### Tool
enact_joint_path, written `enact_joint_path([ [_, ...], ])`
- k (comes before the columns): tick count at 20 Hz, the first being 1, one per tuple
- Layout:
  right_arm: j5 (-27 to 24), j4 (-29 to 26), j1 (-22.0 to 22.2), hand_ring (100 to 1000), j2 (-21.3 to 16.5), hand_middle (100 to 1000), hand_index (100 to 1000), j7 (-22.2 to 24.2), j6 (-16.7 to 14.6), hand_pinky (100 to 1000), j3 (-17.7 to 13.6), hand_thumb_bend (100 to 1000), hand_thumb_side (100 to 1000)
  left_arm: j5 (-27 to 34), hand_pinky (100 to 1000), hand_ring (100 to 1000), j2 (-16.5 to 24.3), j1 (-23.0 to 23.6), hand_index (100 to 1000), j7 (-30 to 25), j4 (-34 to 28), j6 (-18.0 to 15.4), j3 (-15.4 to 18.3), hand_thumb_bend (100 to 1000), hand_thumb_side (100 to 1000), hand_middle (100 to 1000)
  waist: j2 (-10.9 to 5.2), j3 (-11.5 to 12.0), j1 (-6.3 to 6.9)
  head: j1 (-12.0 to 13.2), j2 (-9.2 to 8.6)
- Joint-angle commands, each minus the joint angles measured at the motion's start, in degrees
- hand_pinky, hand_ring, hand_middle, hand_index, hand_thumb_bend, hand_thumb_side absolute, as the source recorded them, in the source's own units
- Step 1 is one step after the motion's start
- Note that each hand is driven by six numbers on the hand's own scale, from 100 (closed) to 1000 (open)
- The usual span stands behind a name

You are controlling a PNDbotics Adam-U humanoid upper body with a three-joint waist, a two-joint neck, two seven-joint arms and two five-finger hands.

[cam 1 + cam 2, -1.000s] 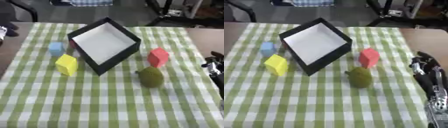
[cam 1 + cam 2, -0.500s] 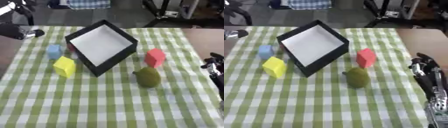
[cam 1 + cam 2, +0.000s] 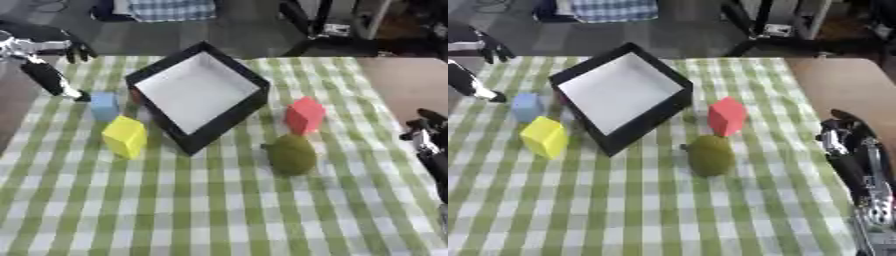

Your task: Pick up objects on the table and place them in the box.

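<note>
**Box empty, five things left on the counter**

The box [image 3: 199,95] sits tilted on the far middle of the counter [image 3: 219,210], black-walled with a white floor, and I see nothing inside it. All the things lie outside: a blue block [image 3: 104,105] and a yellow block [image 3: 125,136] just to its left, a reddish thing against its left wall, a red block [image 3: 304,114] to its right, and a dull green, rounded lump [image 3: 290,153] just in front of the red one.

I judge this to be the very start: the reach for a first pick. My left hand [image 3: 44,50] is up at the far left corner, with one dark finger pointing down beside the blue block; I cannot tell whether the other fingers are curled, and they hold nothing that I can see. My right hand [image 3: 852,145] hovers at the right edge, fingers relaxed and empty, well apart from the red block.

The blue block is nearest my left hand, so next I would bring the fingers down around it, close, lift clear of the box wall, and release over the white floor.
</note>
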Motion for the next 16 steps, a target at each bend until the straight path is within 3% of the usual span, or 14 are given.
enact_joint_path([
  [1,0.2,-0.4,-0.4,577,-1.3,621,810,0.2,-0.2,828,-0.1,100,515,-4.1,797,720,-0.5,-2.0,903,2.7,2.0,-0.4,1.2,515,362,749,-1.85,0.0,0.56,0.0,-0.11],
  [7,0.1,-0.4,-0.4,577,-1.2,621,810,0.3,-0.2,828,-0.1,100,516,-10.9,791,717,-3.0,-2.2,901,8.6,5.8,1.2,2.7,466,348,746,-1.69,0.0,0.39,0.2,-0.11],
  [16,0.0,-0.3,-0.6,577,-0.9,621,810,0.4,-0.2,828,-0.1,100,517,-17.5,771,684,-6.7,-1.5,894,16.9,10.7,6.8,6.1,413,343,698,-1.23,-0.5,0.04,0.8,-0.11],
])
